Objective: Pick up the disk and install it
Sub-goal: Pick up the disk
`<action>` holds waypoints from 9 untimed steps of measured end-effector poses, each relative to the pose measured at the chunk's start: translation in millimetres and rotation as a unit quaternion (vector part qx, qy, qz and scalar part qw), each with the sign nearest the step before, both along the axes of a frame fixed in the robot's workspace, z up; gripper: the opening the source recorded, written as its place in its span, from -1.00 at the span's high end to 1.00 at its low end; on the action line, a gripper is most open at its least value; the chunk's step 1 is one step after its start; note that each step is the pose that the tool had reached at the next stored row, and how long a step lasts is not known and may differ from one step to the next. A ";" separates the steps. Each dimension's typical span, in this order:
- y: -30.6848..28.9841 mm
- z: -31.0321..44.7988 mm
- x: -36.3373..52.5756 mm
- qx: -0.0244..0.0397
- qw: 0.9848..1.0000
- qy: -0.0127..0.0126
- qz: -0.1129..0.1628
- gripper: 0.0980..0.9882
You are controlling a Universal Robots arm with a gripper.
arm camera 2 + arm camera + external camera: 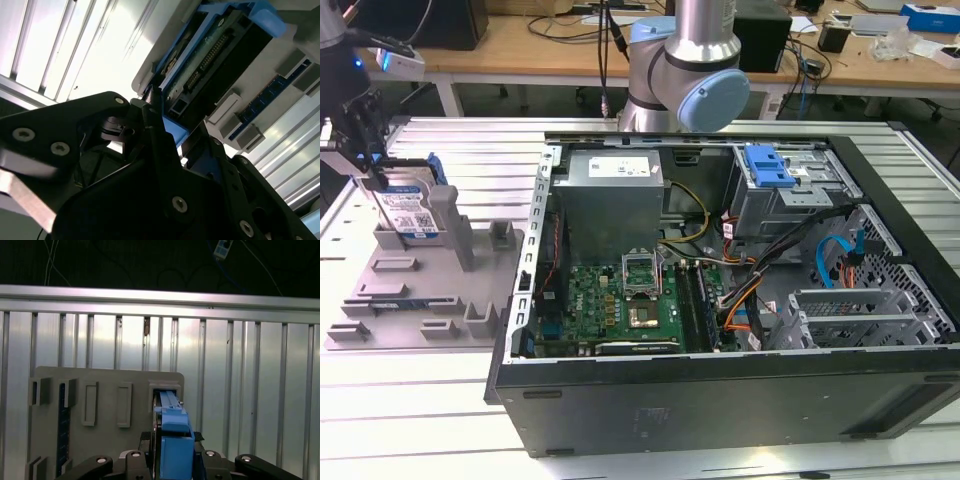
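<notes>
1. The disk (408,212) stands on edge in a slot of the grey fixture tray (430,300), at the exterior view's left, with its label side showing and the blue carrier frame around its rim
2. Judging by its build, it is a stiff, fairly dense metal slab. It will not flex, but knocks could damage it, and the connector and circuit-board edge seen in the second wrist view should not be squeezed
3. The plastic frame looks smooth and may slip. The safest hold appears to be across the two broad flat sides near the upper edge, square to the slot so the disk lifts without jamming
4. The gripper (175,127) sits over the upper edge of the disk. Its fingers (154,130) are pressed in on either side, pinching the blue-framed edge as far as both wrist views show
5. The tray lies on the slatted metal table (410,400), and the open computer case (720,405) lies right beside it, toward the exterior view's right
</notes>
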State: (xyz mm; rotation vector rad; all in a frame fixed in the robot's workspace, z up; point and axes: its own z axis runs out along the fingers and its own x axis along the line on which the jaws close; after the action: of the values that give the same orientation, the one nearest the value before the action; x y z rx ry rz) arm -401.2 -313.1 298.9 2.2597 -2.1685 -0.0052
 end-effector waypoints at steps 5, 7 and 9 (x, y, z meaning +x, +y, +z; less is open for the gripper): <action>0.0 0.0 0.0 0.000 1.000 0.000 0.000 0.38; 0.0 0.0 0.0 0.000 1.000 0.000 0.000 0.38; 0.0 0.0 0.0 0.000 1.000 0.000 0.000 0.38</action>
State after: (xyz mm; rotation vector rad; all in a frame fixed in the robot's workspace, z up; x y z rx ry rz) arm -401.2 -313.1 299.0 2.2599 -2.1687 -0.0058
